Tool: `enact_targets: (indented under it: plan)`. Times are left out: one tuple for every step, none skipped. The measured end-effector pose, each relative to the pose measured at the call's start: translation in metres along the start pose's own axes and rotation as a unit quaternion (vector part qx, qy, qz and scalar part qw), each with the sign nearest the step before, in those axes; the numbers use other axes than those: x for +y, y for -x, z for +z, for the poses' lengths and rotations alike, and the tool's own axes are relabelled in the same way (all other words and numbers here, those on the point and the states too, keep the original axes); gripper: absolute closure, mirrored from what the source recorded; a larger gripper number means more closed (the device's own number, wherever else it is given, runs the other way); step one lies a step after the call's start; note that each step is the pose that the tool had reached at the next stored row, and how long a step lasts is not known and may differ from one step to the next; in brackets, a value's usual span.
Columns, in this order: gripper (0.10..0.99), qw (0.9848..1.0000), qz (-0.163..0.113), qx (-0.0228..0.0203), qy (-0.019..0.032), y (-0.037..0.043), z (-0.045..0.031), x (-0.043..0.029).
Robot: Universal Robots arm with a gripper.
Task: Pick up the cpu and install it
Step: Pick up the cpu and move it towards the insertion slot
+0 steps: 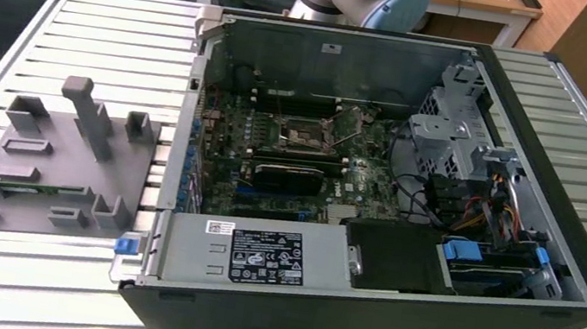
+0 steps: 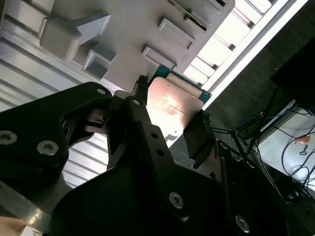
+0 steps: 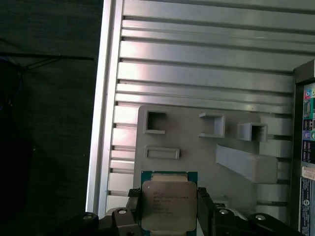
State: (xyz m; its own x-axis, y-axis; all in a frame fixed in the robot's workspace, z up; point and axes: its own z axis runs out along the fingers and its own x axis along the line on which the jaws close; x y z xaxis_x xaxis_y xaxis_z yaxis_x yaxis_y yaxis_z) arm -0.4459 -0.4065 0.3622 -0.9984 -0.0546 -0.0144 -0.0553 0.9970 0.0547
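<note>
Tool clamped on cpu by two edges, over grey tray; tool body cut off at frame edge, cpu underside hidden.

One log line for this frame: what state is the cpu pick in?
phase: cpu pick | gripper: shut on cpu | cpu: held above grey tray | computer case: open, cpu not yet installed

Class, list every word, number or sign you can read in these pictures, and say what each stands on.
No text here reads clearly.
On the cpu, held in the claw: lines of print, too small to read.
On the black label of the silver box: blurred.
On the coloured stickers of the computer case: blurred.
</note>
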Motion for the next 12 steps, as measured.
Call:
enact_targets:
  plan:
    - [0.545,1.0000,0.000,0.0000,0.0000,0.0000,-0.0039,0.0005]
    - [0.545,1.0000,0.000,0.0000,0.0000,0.0001,-0.0081,0.0010]
    - [0.545,1.0000,0.000,-0.0001,0.0001,0.0002,-0.0123,0.0014]
    - [0.545,1.0000,0.000,0.0000,0.0000,0.0003,-0.0167,0.0018]
    - [0.545,1.0000,0.000,0.0000,0.0000,0.0004,-0.0211,0.0021]
    - [0.545,1.0000,0.000,0.0000,0.0000,0.0005,-0.0254,0.0024]
    - [0.545,1.0000,0.000,0.0000,0.0000,0.0005,-0.0298,0.0028]
    - [0.545,1.0000,0.000,0.0000,0.0000,0.0007,-0.0328,0.0030]
    - [0.545,1.0000,0.000,0.0000,0.0000,0.0010,-0.0344,0.0031]
    - [0.545,1.0000,0.000,-0.0001,0.0001,0.0016,-0.0345,0.0032]
    - [0.545,1.0000,0.000,0.0000,0.0001,0.0025,-0.0345,0.0032]
    - [0.545,1.0000,0.000,0.0000,0.0001,0.0037,-0.0345,0.0032]
